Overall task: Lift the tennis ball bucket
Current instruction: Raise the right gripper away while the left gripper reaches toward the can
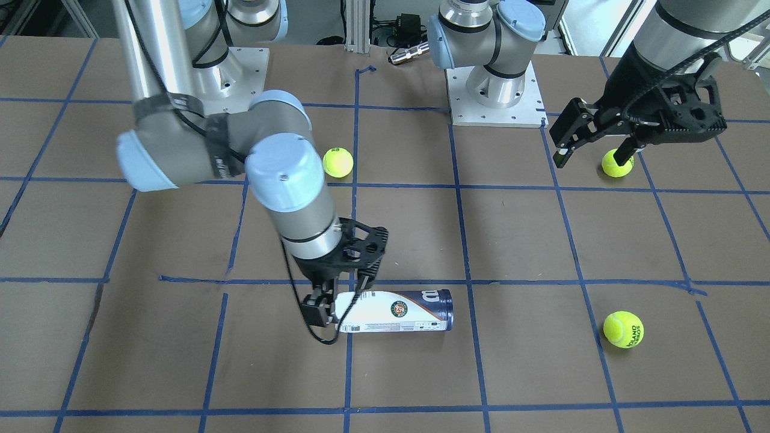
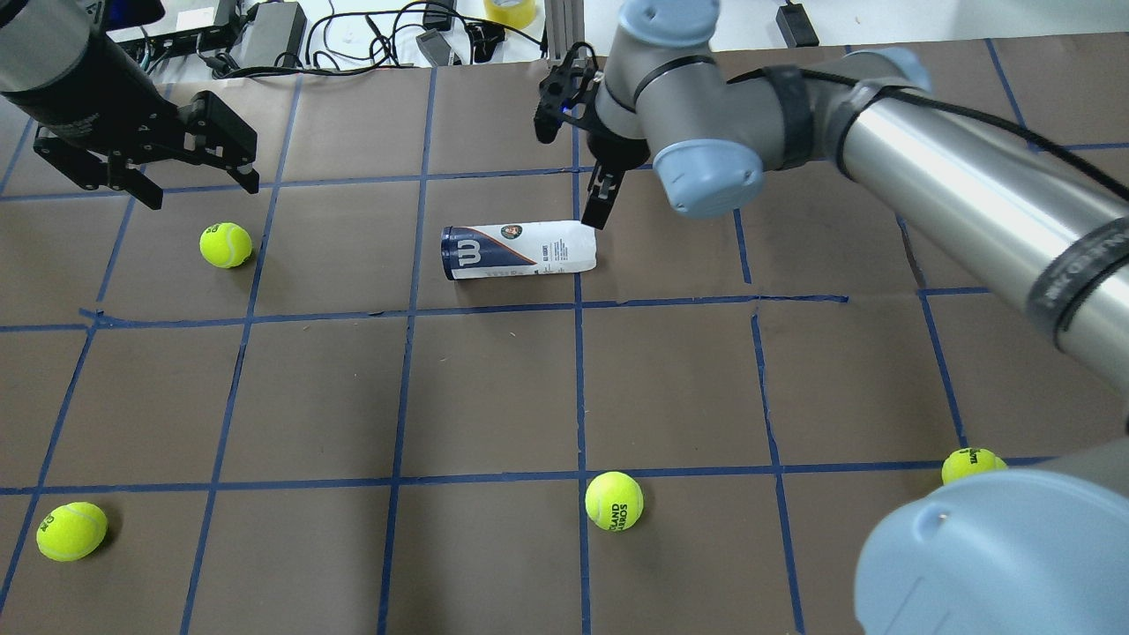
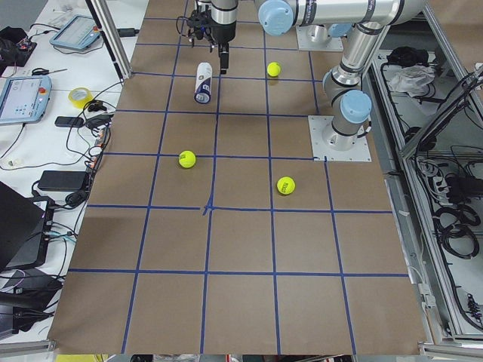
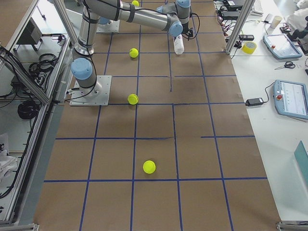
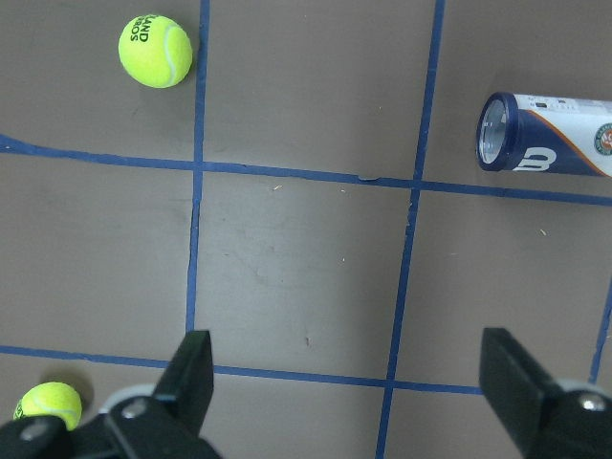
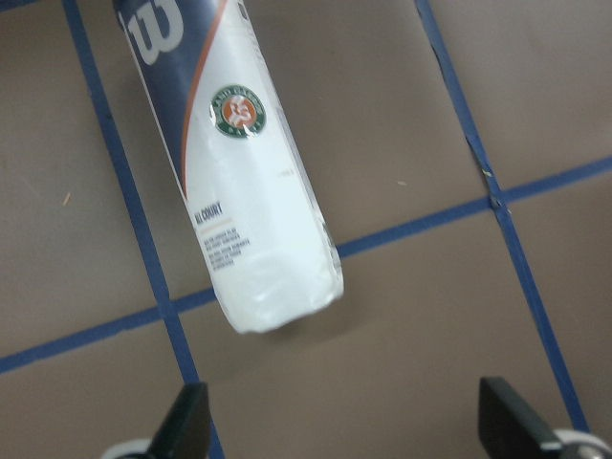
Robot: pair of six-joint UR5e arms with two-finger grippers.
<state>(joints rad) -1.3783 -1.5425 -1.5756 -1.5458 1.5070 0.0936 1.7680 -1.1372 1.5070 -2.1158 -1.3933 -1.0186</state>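
The tennis ball bucket (image 2: 516, 251) lies on its side on the brown table, navy W end toward the robot's left. It also shows in the front view (image 1: 397, 311), the left wrist view (image 5: 550, 148) and the right wrist view (image 6: 239, 191). My right gripper (image 2: 569, 176) is open and hangs low over the can's white end (image 1: 337, 300). In its wrist view the fingertips (image 6: 186, 421) stand wide apart, with the white end just ahead of them and untouched. My left gripper (image 2: 201, 190) is open and empty, far off at the table's left (image 1: 592, 157).
Tennis balls lie scattered: one under the left gripper (image 2: 226, 244), one at the near left (image 2: 71, 531), one at the near middle (image 2: 614, 501), one at the near right (image 2: 970, 464). The right arm's elbow reaches across the right half. Cables and devices lie beyond the far edge.
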